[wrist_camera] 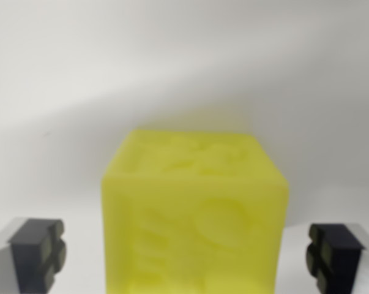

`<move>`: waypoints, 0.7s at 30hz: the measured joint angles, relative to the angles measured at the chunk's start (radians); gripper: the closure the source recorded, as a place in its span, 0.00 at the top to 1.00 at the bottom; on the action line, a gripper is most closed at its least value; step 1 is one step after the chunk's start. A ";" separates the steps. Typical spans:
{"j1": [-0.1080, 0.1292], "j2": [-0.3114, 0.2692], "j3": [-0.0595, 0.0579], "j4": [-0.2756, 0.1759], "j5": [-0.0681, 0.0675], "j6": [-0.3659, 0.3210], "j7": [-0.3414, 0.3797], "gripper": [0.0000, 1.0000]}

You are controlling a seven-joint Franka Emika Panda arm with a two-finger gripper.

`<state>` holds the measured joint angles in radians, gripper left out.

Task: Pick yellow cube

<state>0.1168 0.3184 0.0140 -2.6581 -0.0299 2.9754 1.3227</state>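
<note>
Fingers (46, 254) spread wide, flanking yellow cube (193, 214) without touching it, on white surface (172, 61).

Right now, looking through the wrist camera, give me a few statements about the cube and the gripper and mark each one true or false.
1. The yellow cube sits between the two fingers of the gripper. True.
2. The pads are pressed against the cube's sides. False: a gap shows on each side.
3. The cube is blue. False: it is yellow.
4. The cube's faces carry raised or embossed shapes. True.
5. A second cube lies behind it. False: only the plain white surface shows there.
</note>
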 joint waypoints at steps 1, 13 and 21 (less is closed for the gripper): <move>0.000 0.009 0.000 0.002 -0.001 0.007 0.002 1.00; -0.004 0.067 0.001 0.019 -0.017 0.048 0.020 0.00; -0.004 0.023 0.004 0.007 -0.011 0.017 0.014 0.00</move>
<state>0.1124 0.3413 0.0177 -2.6512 -0.0410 2.9921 1.3363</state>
